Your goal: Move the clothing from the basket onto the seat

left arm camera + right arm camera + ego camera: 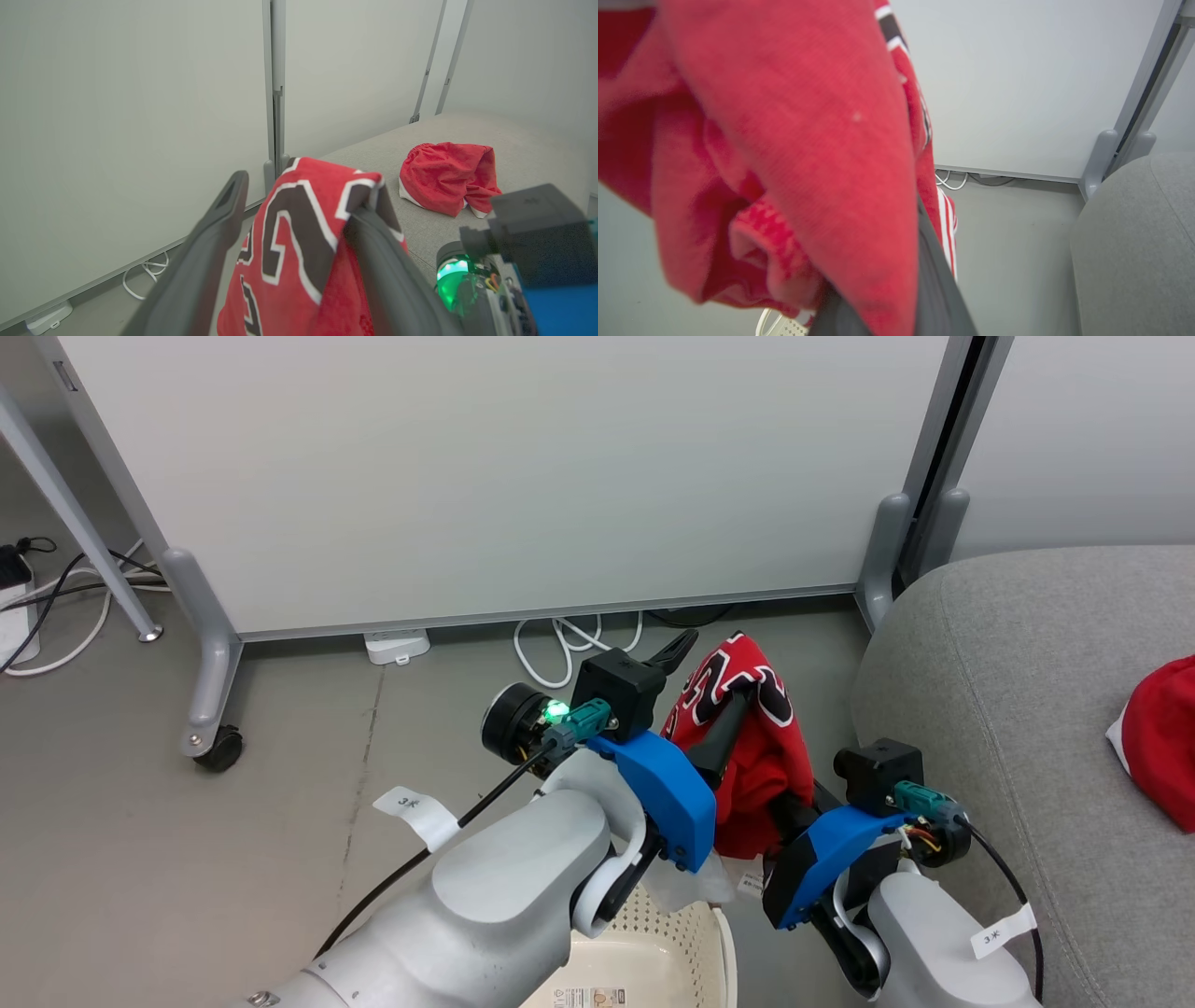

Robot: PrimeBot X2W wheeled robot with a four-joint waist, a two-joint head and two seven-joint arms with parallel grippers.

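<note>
A red jersey (pixel 761 756) with black-and-white lettering hangs in the air above the basket (pixel 721 943), beside the seat (pixel 1008 709). My left gripper (pixel 714 667) is open. One of its fingers (pixel 373 261) carries the jersey (pixel 299 242) draped over it; the other finger (pixel 210 233) stands free. My right gripper (pixel 794 817) is shut on the jersey's lower folds (pixel 784 140), which cover its fingers (pixel 934 289). A plain red garment (pixel 1162 737) with white trim lies on the seat (pixel 514 135), seen also from the left wrist (pixel 448 175).
A white partition panel (pixel 504 476) on castered feet (pixel 219 747) stands close behind. Cables (pixel 569 644) and a power strip (pixel 397 646) lie on the grey floor at its base. The seat's rounded edge (pixel 1134 242) is just to my right.
</note>
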